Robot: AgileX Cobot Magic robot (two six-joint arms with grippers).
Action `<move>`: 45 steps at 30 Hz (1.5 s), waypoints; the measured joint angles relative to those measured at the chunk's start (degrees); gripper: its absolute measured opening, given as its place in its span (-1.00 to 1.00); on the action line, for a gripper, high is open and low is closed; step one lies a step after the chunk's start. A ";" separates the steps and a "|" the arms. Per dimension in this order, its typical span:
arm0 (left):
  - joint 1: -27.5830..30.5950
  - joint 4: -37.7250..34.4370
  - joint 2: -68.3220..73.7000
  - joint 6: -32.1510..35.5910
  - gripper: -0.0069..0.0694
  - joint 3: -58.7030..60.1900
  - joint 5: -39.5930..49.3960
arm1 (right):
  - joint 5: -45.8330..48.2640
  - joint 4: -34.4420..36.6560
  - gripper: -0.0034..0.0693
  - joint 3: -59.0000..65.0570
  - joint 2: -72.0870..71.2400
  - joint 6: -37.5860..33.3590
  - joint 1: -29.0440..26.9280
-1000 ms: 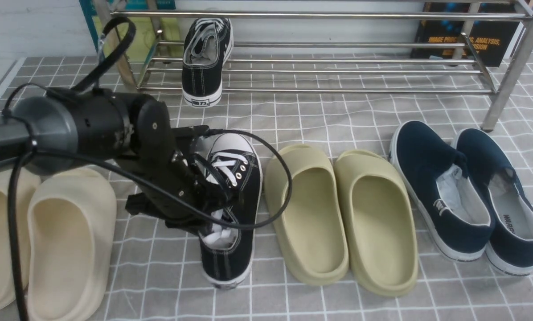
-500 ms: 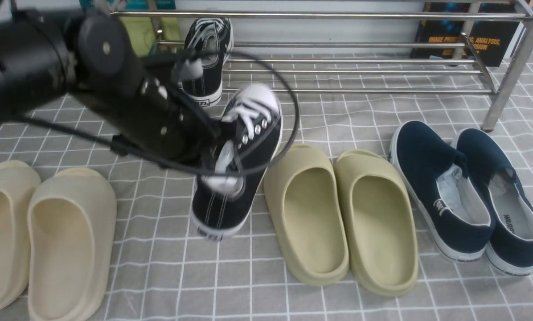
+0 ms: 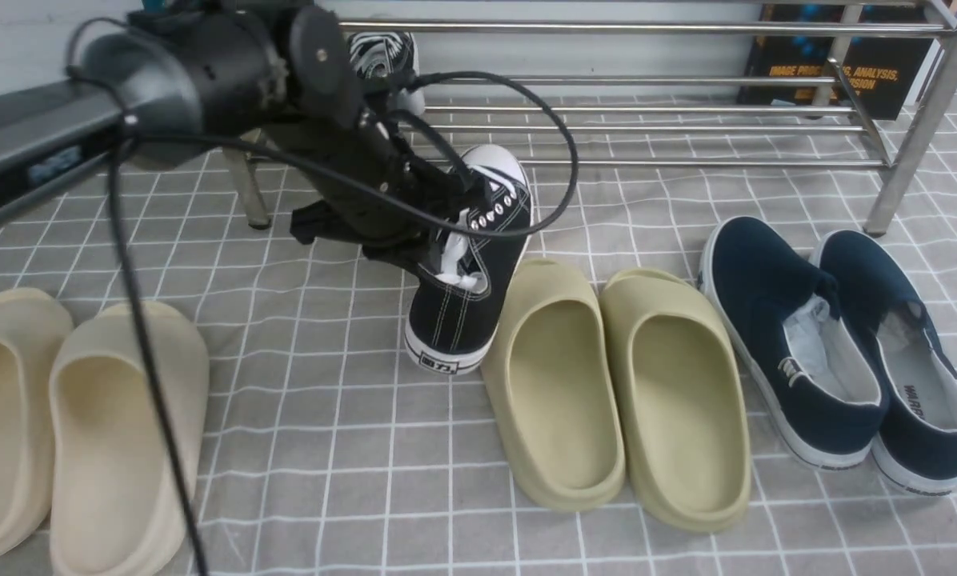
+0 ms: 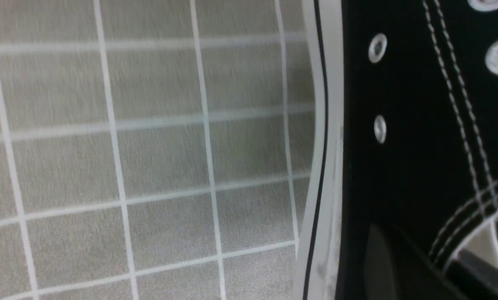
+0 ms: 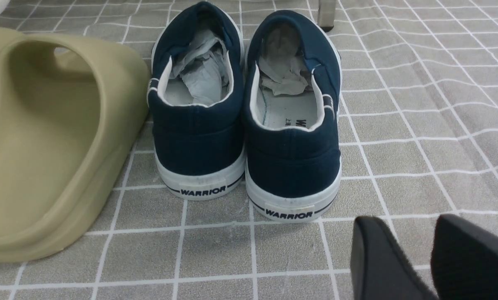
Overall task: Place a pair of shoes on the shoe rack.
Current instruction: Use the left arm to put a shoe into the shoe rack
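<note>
Across the floor a grey checked cloth [image 3: 342, 448] is spread, and at its far edge the silver shoe rack [image 3: 646, 128] is set, spanning nearly the whole front view. The black left arm [image 3: 182, 72] is reached in from the left, with its cable looped ahead of it. In the near row the cream slippers [image 3: 118, 448] are laid at the left, the olive slippers [image 3: 670, 400] in the middle and the navy slip-ons [image 3: 774, 304] at the right. One black sneaker [image 3: 454, 320] is held tilted between row and rack, its white toe cap raised toward the front bar and its heel just beside the left olive slipper; whether the heel touches the cloth cannot be told. The second sneaker [image 3: 382, 52] is seen on the rack's left end, mostly hidden by the arm. The left gripper [image 3: 438, 244] is clamped on the tilted sneaker's collar. The right gripper [image 5: 411, 227] is held low in front of the slip-ons, its pads a little apart, with nothing gripped.
</note>
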 joint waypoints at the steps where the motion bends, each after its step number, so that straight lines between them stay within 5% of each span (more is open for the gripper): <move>1: 0.00 0.26 0.18 -0.36 -0.85 -0.68 0.30 | 0.00 0.00 -0.25 0.00 0.00 0.00 0.00; 10: 2.73 0.69 6.77 -5.22 -0.85 -15.26 13.38 | 0.00 0.00 -0.25 0.00 0.00 0.00 0.00; 25: 3.31 1.37 6.32 5.03 -0.85 -18.90 18.83 | 0.00 0.00 -0.25 0.00 0.00 0.00 0.00; 37: 3.31 -0.38 3.05 5.31 -0.85 -18.90 18.95 | 0.00 0.00 -0.25 0.00 0.00 0.00 0.00; 45: 3.31 -0.78 3.61 0.18 -0.85 -18.90 5.91 | 0.00 0.00 -0.25 0.00 0.00 0.00 0.00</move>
